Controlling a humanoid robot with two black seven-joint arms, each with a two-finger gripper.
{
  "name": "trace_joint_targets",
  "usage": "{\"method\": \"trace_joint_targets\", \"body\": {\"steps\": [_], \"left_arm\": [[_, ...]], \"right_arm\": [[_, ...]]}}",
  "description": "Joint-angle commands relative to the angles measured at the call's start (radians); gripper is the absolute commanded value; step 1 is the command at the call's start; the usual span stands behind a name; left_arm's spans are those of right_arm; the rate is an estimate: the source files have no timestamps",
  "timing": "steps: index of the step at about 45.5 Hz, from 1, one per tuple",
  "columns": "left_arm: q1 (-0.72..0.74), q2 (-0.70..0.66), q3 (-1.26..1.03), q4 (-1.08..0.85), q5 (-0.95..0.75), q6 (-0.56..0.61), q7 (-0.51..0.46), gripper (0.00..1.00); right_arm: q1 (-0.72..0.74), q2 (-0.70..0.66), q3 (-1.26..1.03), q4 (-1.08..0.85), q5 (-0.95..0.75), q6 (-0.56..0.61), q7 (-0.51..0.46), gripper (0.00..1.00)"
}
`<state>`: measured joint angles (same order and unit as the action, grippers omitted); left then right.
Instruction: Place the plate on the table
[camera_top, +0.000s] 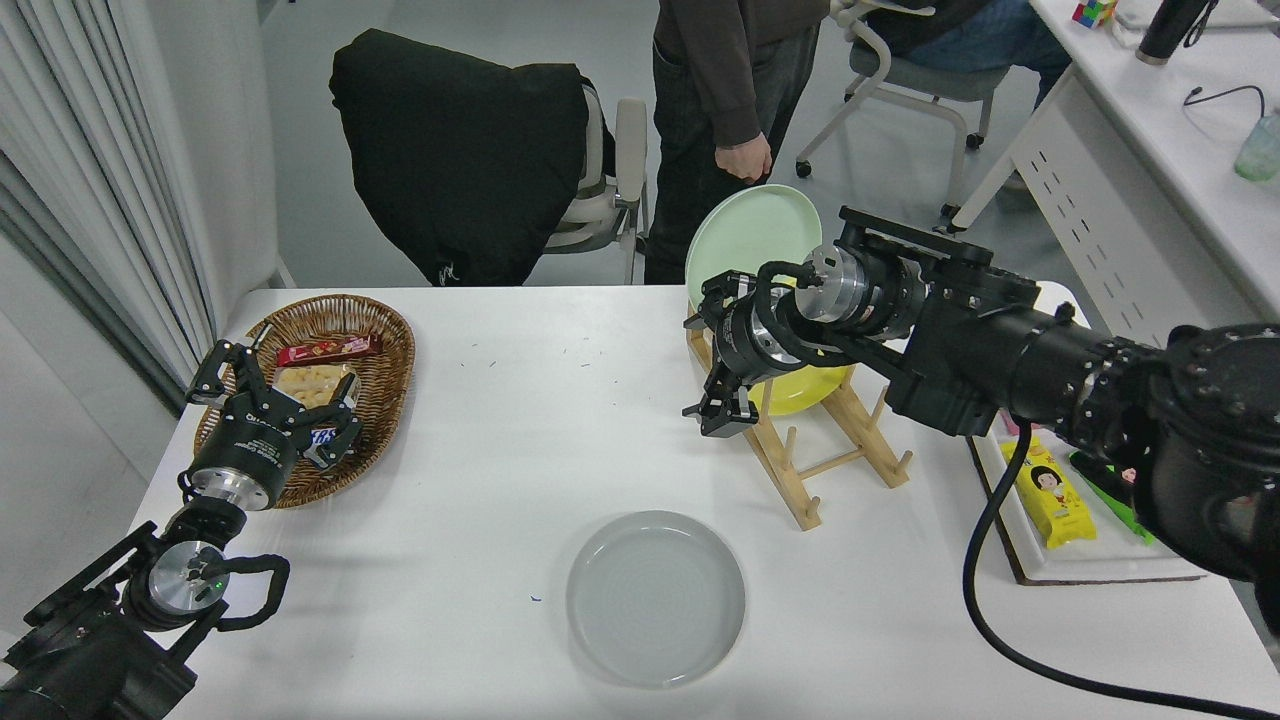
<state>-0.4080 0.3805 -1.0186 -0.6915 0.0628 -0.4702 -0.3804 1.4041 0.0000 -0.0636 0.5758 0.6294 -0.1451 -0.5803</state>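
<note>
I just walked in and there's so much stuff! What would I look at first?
Probably the big black right arm reaching in from the right, its pincer hanging open beside the wooden rack holding the yellow plate and the mint-green plate. Next, the gray plate lying flat and alone on the white table, near the front edge.
</note>
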Motion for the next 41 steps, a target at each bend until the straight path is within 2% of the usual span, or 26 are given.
{"method": "trace_joint_targets", "body": {"steps": [1, 13, 27, 41], "left_arm": [[0.0, 0.0, 0.0, 0.0, 0.0, -0.001, 0.0, 0.98], [0.0, 0.0, 0.0, 0.0, 0.0, 0.001, 0.0, 0.98], [0.0, 0.0, 0.0, 0.0, 0.0, 0.001, 0.0, 0.98], [0.0, 0.0, 0.0, 0.0, 0.0, -0.001, 0.0, 0.98]], "right_arm": [[0.021, 0.0, 0.107, 0.004, -0.042, 0.125, -0.024, 0.99], [0.093, -0.044, 0.137, -0.013, -0.224, 0.216, -0.046, 0.99], [0.116, -0.081, 0.231, -0.019, -0.231, 0.217, -0.046, 0.99], [0.093, -0.159, 0.459, -0.128, -0.214, 0.196, -0.046, 0.99]]}}
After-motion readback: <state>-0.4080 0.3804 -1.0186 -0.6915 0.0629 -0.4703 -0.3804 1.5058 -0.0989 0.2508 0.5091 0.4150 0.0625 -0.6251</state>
